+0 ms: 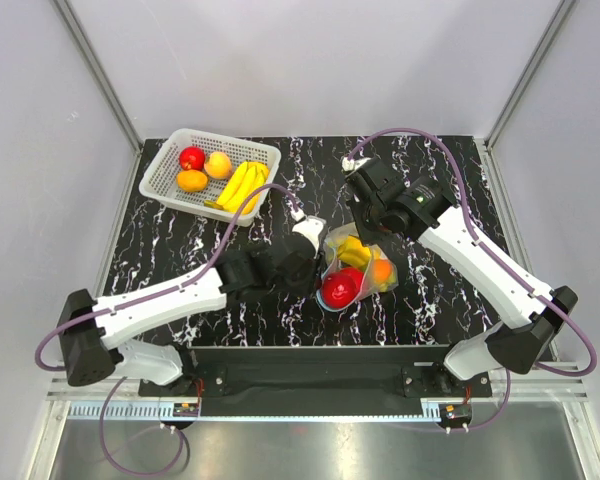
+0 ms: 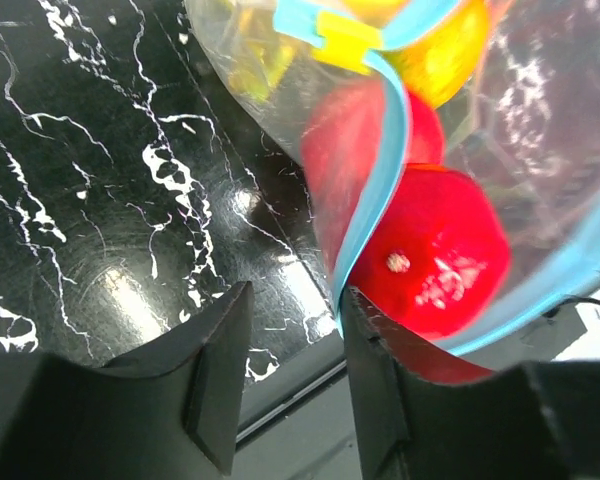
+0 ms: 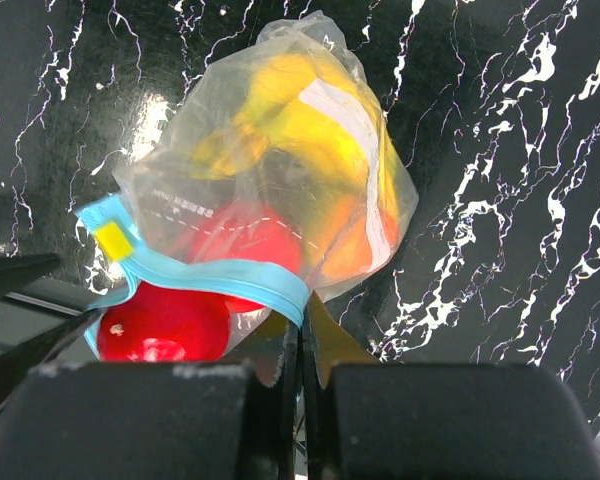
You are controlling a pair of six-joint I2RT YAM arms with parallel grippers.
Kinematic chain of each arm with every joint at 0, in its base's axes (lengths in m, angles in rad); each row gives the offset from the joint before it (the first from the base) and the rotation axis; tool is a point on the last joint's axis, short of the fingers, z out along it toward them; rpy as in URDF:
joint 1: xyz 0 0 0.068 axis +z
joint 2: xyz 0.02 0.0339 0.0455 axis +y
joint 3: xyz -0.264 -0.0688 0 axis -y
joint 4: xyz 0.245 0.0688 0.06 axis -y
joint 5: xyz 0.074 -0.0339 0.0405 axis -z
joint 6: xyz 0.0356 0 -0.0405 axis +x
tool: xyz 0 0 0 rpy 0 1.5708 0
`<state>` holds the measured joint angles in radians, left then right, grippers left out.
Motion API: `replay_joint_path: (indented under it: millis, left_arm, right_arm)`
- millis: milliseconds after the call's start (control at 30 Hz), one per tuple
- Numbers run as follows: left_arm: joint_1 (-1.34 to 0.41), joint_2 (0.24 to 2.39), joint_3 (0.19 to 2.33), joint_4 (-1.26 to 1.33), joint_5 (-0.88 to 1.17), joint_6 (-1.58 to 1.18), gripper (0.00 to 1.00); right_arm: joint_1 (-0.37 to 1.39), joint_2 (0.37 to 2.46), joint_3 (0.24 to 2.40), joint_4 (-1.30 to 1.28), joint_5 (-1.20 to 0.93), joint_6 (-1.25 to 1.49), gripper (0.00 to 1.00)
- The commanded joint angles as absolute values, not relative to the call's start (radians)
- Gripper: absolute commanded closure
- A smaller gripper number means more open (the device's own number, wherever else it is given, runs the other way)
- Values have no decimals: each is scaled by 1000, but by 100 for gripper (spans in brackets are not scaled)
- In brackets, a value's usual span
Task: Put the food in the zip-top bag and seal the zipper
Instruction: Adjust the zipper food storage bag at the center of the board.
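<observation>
Bag: clear crinkly plastic zip-top bag [image 1: 358,255], mid black marbled desk [image 1: 160,240], holding yellow bananas [image 1: 350,248], an orange round fruit [image 1: 380,272] and red apples [image 1: 340,288]; one pokes out past the blue zipper strip [image 3: 220,275].
Basket: white lattice plastic basket [image 1: 158,172], far left, with a lone red apple [image 1: 191,158], two orangey fruits [image 1: 191,181] and a banana bunch [image 1: 242,187].
Left end effector [image 2: 295,300]: roughly half open, zipper edge dipping between its fingers.
Right end effector [image 3: 302,330]: pinched tight on the bag's edge.

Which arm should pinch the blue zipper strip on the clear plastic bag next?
Left. The left gripper is open, with the blue zipper strip running into its gap beside the red apple at the mouth. The right gripper looks shut on the clear plastic bag at its edge, anchoring it.
</observation>
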<state>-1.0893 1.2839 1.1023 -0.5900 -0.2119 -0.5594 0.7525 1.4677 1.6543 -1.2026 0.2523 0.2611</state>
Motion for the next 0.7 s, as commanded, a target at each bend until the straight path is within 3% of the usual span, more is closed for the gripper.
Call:
replay_joint_path:
  millis: [0,133,233,267,667]
  left_arm:
    - [-1097,1333,1114,-561,-208,-566,61]
    - [-1104,1384,1135,-594,-244,-571,72]
    - [-1108,1394,1124,-563,-210,-566,90]
    - [-1108,1394,1121,-551,-201,-566,100]
    - [-1059,1276,1193,-492,-14,-537,100]
  right_arm:
    - [747,1430,1661,-1189,276,261,100]
    - [747,1428,1660,-1189,279,259,100]
    - [747,1427,1658,-1189,282,258,100]
    - [747,1427,1660,-1189,282,259,100]
    - [747,1425,1628,-1193,253,253,100]
